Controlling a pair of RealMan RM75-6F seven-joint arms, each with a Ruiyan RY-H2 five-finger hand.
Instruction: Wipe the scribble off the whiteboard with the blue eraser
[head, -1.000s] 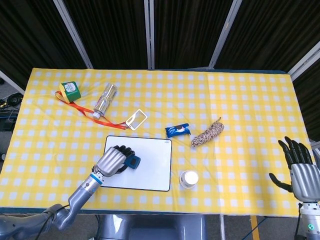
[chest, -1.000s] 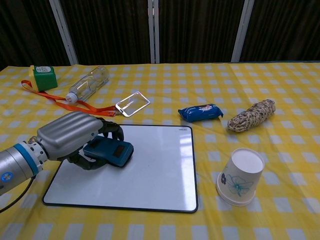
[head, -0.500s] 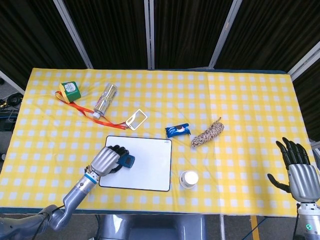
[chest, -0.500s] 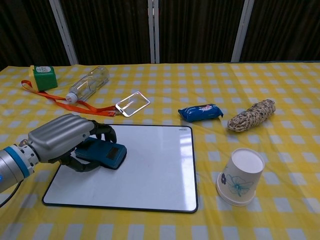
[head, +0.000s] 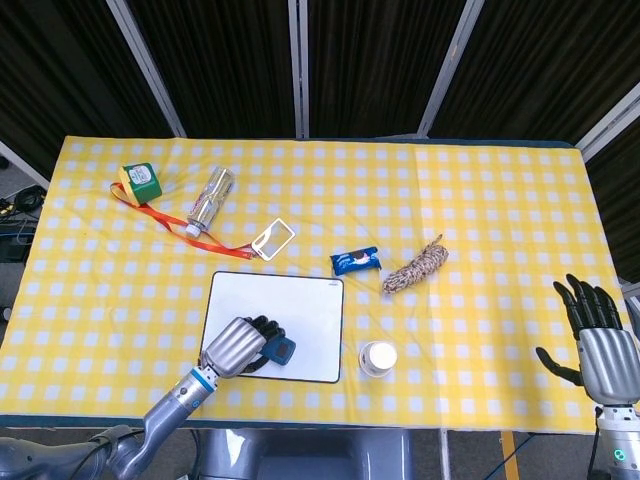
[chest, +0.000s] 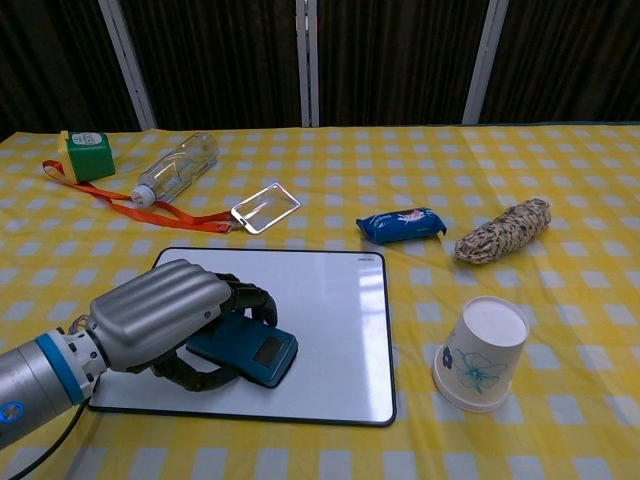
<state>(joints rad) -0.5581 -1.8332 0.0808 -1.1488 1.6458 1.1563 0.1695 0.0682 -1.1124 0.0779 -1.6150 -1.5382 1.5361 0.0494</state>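
The whiteboard (head: 295, 300) (chest: 320, 300) lies flat near the table's front edge, and its visible surface looks white with no marks. My left hand (head: 237, 347) (chest: 165, 325) grips the blue eraser (head: 280, 350) (chest: 255, 351) and presses it on the board's near-left part. The fingers curl over the eraser's top, hiding only its left end. My right hand (head: 597, 335) is far off at the right edge in the head view, fingers spread, holding nothing; the chest view does not show it.
A paper cup (head: 378, 358) (chest: 481, 352) stands right of the board. Behind it lie a blue snack packet (chest: 401, 224), a rope bundle (chest: 503, 231), a small magnifier card (chest: 265, 208), an orange lanyard (chest: 120, 208), a plastic bottle (chest: 178, 167) and a green box (chest: 85, 154).
My left hand has slid the eraser from the board's upper left down toward its near edge and a little to the right. The right hand has barely moved.
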